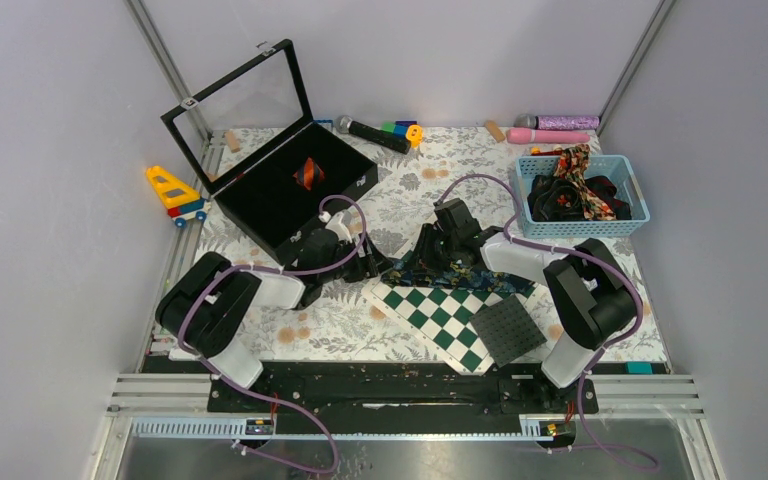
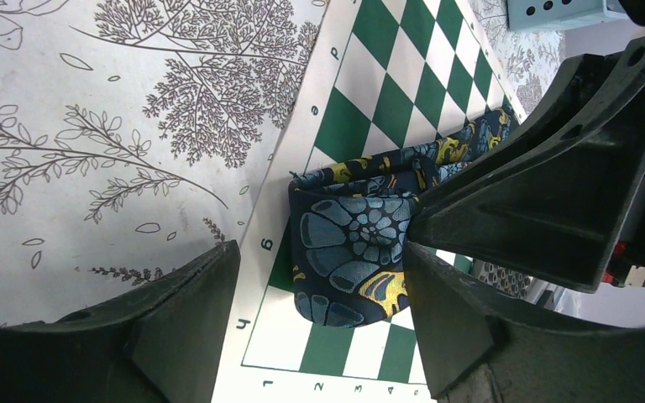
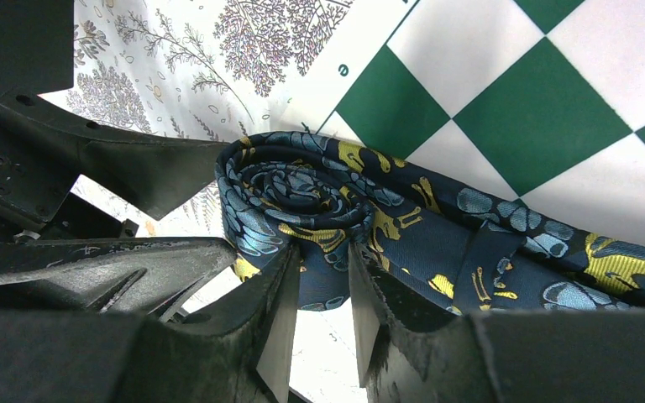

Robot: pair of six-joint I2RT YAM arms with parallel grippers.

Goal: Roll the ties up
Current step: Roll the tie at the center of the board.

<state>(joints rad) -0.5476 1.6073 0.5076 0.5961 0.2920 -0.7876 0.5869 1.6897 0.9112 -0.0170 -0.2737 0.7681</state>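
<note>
The right end effector [image 3: 323,264] is pinching the rolled tie [image 3: 302,193] to stop it unrolling; the left end effector [image 2: 319,252] is hovering around it, jaws apart.

Both arms bend inward, grippers meeting near the table's [image 1: 330,335] middle. The left gripper [image 2: 319,264] gapes wide. The right gripper [image 3: 323,273] pinches the tie [image 3: 302,189] between nearly closed fingers.

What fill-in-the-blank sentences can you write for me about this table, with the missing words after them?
1. The navy floral tie lies partly rolled on the ____-and-white chequered board.
2. The open black box holds ____ rolled striped tie.
3. Unrolled ties fill the ____ basket.
Missing words: green, one, blue.
</note>
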